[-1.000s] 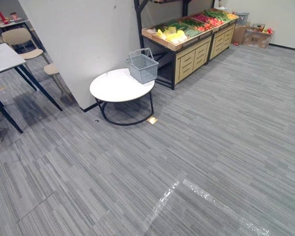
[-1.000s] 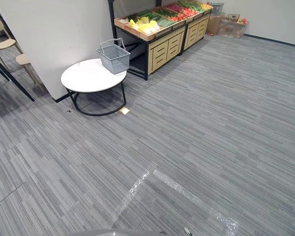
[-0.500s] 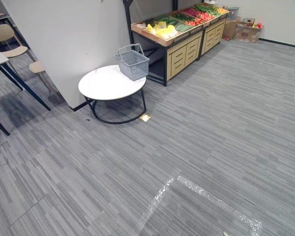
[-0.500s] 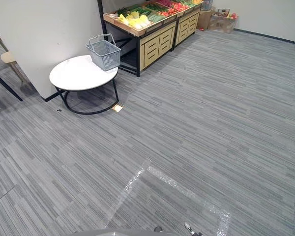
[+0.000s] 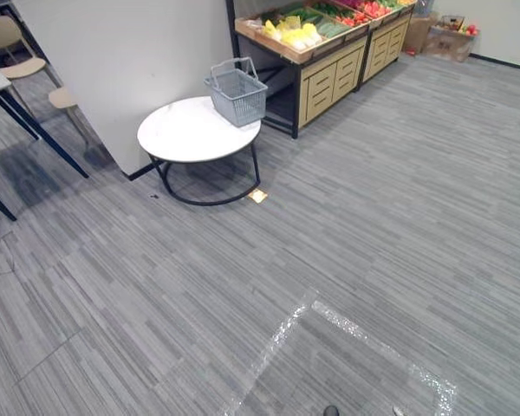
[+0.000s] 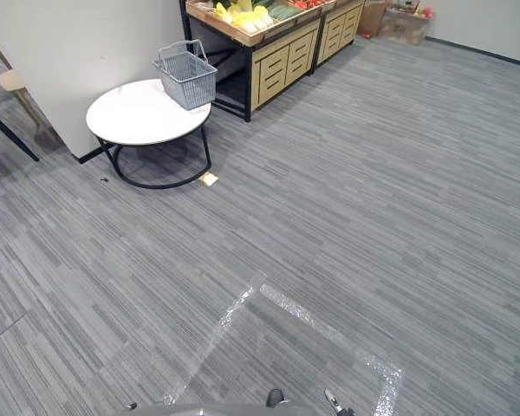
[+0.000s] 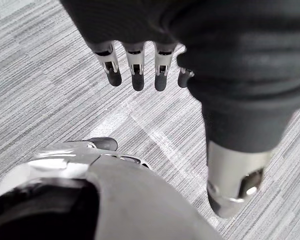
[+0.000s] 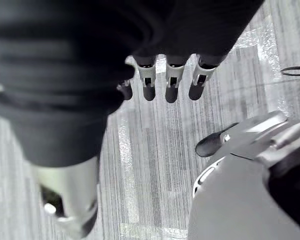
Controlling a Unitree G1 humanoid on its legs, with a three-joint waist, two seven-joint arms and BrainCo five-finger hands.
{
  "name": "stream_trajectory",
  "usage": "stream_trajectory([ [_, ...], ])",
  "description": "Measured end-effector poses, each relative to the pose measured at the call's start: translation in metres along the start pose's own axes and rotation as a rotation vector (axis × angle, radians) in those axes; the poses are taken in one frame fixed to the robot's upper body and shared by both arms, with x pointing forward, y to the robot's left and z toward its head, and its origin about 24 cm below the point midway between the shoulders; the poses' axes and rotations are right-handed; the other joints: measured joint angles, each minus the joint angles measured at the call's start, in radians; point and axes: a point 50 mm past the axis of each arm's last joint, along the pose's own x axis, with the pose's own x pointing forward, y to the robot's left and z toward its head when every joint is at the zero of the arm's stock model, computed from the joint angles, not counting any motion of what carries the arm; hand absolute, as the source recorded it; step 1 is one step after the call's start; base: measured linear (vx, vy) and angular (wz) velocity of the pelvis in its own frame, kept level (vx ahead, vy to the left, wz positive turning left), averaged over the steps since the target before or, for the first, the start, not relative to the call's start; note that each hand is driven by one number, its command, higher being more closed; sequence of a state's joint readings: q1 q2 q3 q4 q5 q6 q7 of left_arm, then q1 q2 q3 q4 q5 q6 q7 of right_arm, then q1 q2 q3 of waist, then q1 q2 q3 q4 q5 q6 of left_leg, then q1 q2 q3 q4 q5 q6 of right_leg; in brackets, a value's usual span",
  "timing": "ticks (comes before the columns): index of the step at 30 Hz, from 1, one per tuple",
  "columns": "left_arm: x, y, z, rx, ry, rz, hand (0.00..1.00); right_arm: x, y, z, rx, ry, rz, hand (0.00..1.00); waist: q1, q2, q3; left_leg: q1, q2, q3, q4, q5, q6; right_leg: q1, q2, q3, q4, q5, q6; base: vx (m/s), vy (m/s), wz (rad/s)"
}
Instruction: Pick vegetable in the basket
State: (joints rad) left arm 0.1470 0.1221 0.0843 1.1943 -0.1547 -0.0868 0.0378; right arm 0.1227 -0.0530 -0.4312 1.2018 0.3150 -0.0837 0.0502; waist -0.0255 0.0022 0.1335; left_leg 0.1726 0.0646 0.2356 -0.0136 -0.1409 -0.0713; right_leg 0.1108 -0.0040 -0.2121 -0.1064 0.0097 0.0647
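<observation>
- Grey floor [image 5: 373,217]: a wide stretch lies between the robot and the goods. Shiny tape [image 5: 364,334] crosses it close by, and a step on it may slip.
- Stand [image 5: 329,74]: wooden, behind the table. A reach from too far would fall short.
- Table [image 5: 186,134]: low and round. A leg may bump it in passing.
- Basket [image 5: 238,91]: on the table's edge toward the stand, seemingly empty. A careless push could tip it off.
- Vegetables [image 5: 290,33]: heaped on the stand, none picked yet. A loose one may roll down.
- Left hand [image 7: 137,75] and right hand [image 8: 172,80]: both hang with fingers relaxed, holding nothing.
</observation>
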Motion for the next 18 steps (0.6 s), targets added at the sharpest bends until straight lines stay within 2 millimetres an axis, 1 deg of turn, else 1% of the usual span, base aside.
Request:
stream_trajectory([
  [1, 0.0, 0.0, 0.002, 0.001, -0.004, 0.004, 0.0, 0.001, 0.001, 0.004, -0.01, -0.016, 0.004, 0.0, -0.001, 0.005, 0.003, -0.003, 0.0, 0.004, 0.0, 0.002, -0.003, -0.007, 0.0, 0.002, 0.004, 0.0, 0.0, 0.01, -0.009, -0.11],
  [2, 0.001, 0.0, 0.004, 0.001, -0.011, 0.007, 0.0, 0.001, 0.004, 0.007, -0.01, -0.028, 0.012, 0.0, 0.0, 0.004, 0.008, -0.01, 0.001, 0.008, 0.0, 0.004, -0.007, -0.022, 0.0, 0.003, 0.017, -0.002, -0.003, -0.01, -0.014, -0.22],
  [3, 0.002, 0.0, 0.009, 0.002, -0.024, 0.01, 0.0, 0.003, 0.012, 0.014, -0.011, -0.048, 0.031, 0.0, 0.0, 0.0, 0.031, -0.014, 0.002, 0.024, 0.002, 0.01, -0.018, -0.051, -0.004, 0.004, 0.067, -0.023, -0.026, -0.02, -0.014, -0.22],
  [4, 0.002, 0.001, 0.012, 0.003, -0.03, 0.013, 0.0, 0.004, 0.015, 0.017, -0.011, -0.055, 0.04, 0.0, 0.0, -0.003, 0.042, -0.016, 0.001, 0.027, 0.007, 0.013, -0.022, -0.063, -0.009, 0.004, 0.095, -0.039, -0.028, -0.04, -0.028, -0.15],
  [5, 0.003, 0.002, 0.015, 0.004, -0.038, 0.02, 0.0, 0.005, 0.019, 0.019, -0.008, -0.062, 0.049, 0.0, 0.0, -0.008, 0.053, -0.03, -0.001, 0.028, 0.032, 0.013, -0.023, -0.086, -0.019, 0.003, 0.141, -0.065, -0.033, -0.05, -0.035, 0.06],
  [6, 0.004, 0.005, 0.02, 0.006, -0.054, 0.031, 0.0, 0.005, 0.023, 0.018, -0.006, -0.061, 0.059, 0.0, -0.001, -0.026, 0.062, -0.072, -0.006, 0.03, 0.115, 0.01, -0.027, -0.123, -0.046, 0.001, 0.211, -0.11, -0.034, -0.05, -0.04, 0.12],
  [7, 0.004, 0.006, 0.021, 0.004, -0.058, 0.033, 0.0, 0.005, 0.024, 0.018, -0.008, -0.06, 0.061, 0.0, 0.0, -0.03, 0.063, -0.085, -0.008, 0.03, 0.142, 0.009, -0.029, -0.128, -0.052, 0.001, 0.223, -0.121, -0.036, -0.04, -0.066, 0.25],
  [8, 0.004, 0.008, 0.025, -0.02, -0.072, 0.04, 0.0, 0.004, 0.024, 0.016, -0.02, -0.055, 0.062, 0.0, 0.0, -0.045, 0.071, -0.15, -0.006, 0.03, 0.282, 0.003, -0.036, -0.13, -0.076, -0.004, 0.25, -0.154, -0.047, -0.01, -0.095, 0.27],
  [9, 0.004, 0.007, 0.027, -0.032, -0.089, 0.041, 0.0, 0.004, 0.022, 0.015, -0.025, -0.056, 0.056, 0.0, 0.0, -0.047, 0.079, -0.228, 0.014, 0.026, 0.462, 0.007, -0.04, -0.114, -0.086, -0.011, 0.258, -0.166, -0.05, 0.01, -0.104, 0.29],
  [10, 0.003, 0.006, 0.027, -0.049, -0.092, 0.039, 0.0, 0.004, 0.019, 0.016, -0.029, -0.058, 0.049, 0.0, 0.0, -0.041, 0.083, -0.273, 0.036, 0.021, 0.568, 0.014, -0.038, -0.102, -0.084, -0.023, 0.258, -0.17, -0.05, 0.04, -0.067, 0.26],
  [11, 0.003, 0.002, 0.025, -0.112, -0.092, 0.039, 0.0, 0.003, 0.014, 0.016, -0.035, -0.059, 0.033, 0.0, 0.001, -0.022, 0.091, -0.334, 0.073, 0.012, 0.722, 0.052, -0.024, -0.072, -0.075, -0.036, 0.261, -0.184, -0.054, 0.08, -0.012, 0.21],
  [12, 0.002, 0.002, 0.022, -0.162, -0.085, 0.046, 0.0, 0.003, 0.014, 0.015, -0.043, -0.058, 0.028, 0.0, 0.003, -0.017, 0.097, -0.376, 0.092, 0.008, 0.83, 0.113, -0.013, -0.038, -0.076, -0.038, 0.268, -0.2, -0.057, 0.1, 0.015, 0.18],
  [13, 0.002, 0.004, 0.021, -0.183, -0.084, 0.052, 0.0, 0.003, 0.016, 0.016, -0.057, -0.062, 0.037, 0.0, 0.003, -0.016, 0.096, -0.397, 0.097, 0.005, 0.875, 0.137, -0.004, -0.027, -0.079, -0.038, 0.269, -0.208, -0.058, 0.16, 0.038, 0.08],
  [14, 0.002, 0.004, 0.02, -0.213, -0.083, 0.051, 0.0, 0.004, 0.017, 0.019, -0.073, -0.073, 0.043, 0.0, 0.002, -0.015, 0.097, -0.437, 0.099, -0.003, 0.923, 0.079, 0.004, -0.015, -0.087, -0.038, 0.275, -0.219, -0.056, 0.16, 0.043, 0.05],
  [15, 0.002, 0.001, 0.019, -0.221, -0.081, 0.046, 0.0, 0.004, 0.022, 0.024, -0.072, -0.088, 0.054, 0.0, 0.004, -0.015, 0.098, -0.483, 0.098, -0.001, 0.894, 0.029, -0.003, -0.015, -0.099, -0.036, 0.276, -0.225, -0.05, 0.17, 0.055, 0.03],
  [16, 0.002, 0.001, 0.019, -0.223, -0.082, 0.046, 0.0, 0.005, 0.024, 0.027, -0.073, -0.093, 0.059, 0.0, 0.005, -0.015, 0.099, -0.502, 0.095, -0.001, 0.853, 0.018, -0.005, -0.016, -0.105, -0.034, 0.275, -0.227, -0.047, 0.15, 0.082, -0.02],
  [17, 0.002, 0.001, 0.018, -0.227, -0.078, 0.046, 0.0, 0.006, 0.029, 0.032, -0.076, -0.106, 0.07, 0.0, 0.01, -0.015, 0.1, -0.522, 0.083, -0.002, 0.717, 0.02, -0.005, -0.015, -0.121, -0.028, 0.273, -0.235, -0.036, 0.21, 0.129, -0.06],
  [18, 0.002, 0.001, 0.016, -0.227, -0.071, 0.046, 0.0, 0.006, 0.032, 0.035, -0.08, -0.112, 0.077, 0.0, 0.011, -0.015, 0.1, -0.524, 0.078, -0.001, 0.63, 0.027, -0.008, -0.013, -0.129, -0.025, 0.271, -0.238, -0.032, 0.3, 0.193, -0.13],
])
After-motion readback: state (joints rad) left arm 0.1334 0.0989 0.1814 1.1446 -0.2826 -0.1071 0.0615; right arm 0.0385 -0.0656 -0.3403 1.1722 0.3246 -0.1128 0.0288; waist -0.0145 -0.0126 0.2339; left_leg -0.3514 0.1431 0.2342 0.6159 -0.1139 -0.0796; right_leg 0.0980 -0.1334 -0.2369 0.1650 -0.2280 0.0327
